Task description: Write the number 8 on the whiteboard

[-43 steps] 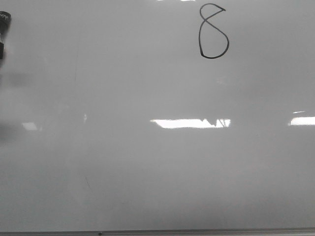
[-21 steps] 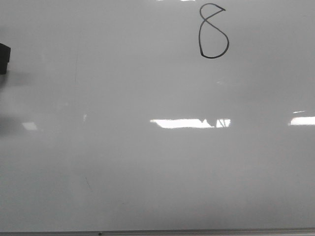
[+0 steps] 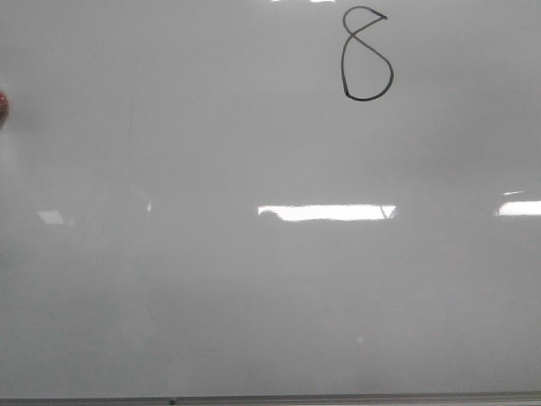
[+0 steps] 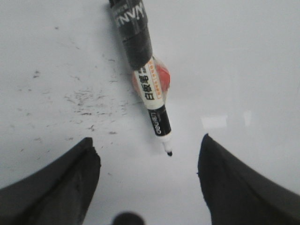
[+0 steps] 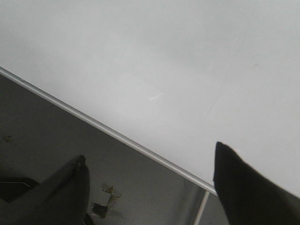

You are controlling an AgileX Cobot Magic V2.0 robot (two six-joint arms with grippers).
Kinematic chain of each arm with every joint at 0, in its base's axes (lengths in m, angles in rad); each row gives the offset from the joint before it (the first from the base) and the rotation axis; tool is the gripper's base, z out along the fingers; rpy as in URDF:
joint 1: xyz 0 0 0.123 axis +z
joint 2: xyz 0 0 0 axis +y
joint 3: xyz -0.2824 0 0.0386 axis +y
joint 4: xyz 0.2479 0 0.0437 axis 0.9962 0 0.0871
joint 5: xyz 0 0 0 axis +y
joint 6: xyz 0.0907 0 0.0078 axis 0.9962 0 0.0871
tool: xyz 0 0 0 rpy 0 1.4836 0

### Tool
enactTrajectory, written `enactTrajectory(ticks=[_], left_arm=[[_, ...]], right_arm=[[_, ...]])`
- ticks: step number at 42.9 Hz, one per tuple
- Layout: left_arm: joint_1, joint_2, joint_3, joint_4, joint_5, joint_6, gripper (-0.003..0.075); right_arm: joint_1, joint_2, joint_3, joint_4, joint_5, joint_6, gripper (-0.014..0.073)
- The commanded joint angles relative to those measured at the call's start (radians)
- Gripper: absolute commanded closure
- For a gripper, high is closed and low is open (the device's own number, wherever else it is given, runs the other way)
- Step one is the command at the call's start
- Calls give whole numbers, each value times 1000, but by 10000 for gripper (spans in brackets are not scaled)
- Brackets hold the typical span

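Observation:
The number 8 [image 3: 367, 55] is drawn in thin black line near the top of the whiteboard [image 3: 254, 288], right of centre in the front view. In the left wrist view a black-and-white marker [image 4: 149, 89] lies on the board [image 4: 248, 56] with its bare tip [image 4: 168, 152] pointing at my left gripper [image 4: 147, 140]. That gripper is part open and empty, just short of the tip. My right gripper [image 5: 150, 152] is open and empty over the board's framed edge [image 5: 108, 129]. Neither gripper shows in the front view.
A round red thing [image 4: 161, 79] lies under the marker; a red spot [image 3: 2, 106] shows at the front view's left edge. Black marker specks [image 4: 84, 96] dot the board there. Bright light reflections [image 3: 325, 211] cross it. Grey floor [image 5: 56, 140] lies beyond the board's edge.
The dark gripper at the front view's left edge has drawn out of view to the left. A red spot now shows where it was. The 8 is unchanged.

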Motion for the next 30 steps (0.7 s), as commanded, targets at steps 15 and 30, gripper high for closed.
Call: enactTrajectory(ticks=[15, 30], left_arm=[[-123, -349, -91, -8, 380, 24, 304], [-125, -451, -91, -14, 411, 24, 488]], right_arm=[[-7, -159, 53, 56, -84, 11, 22], [-7, -179, 57, 56, -75, 11, 343]])
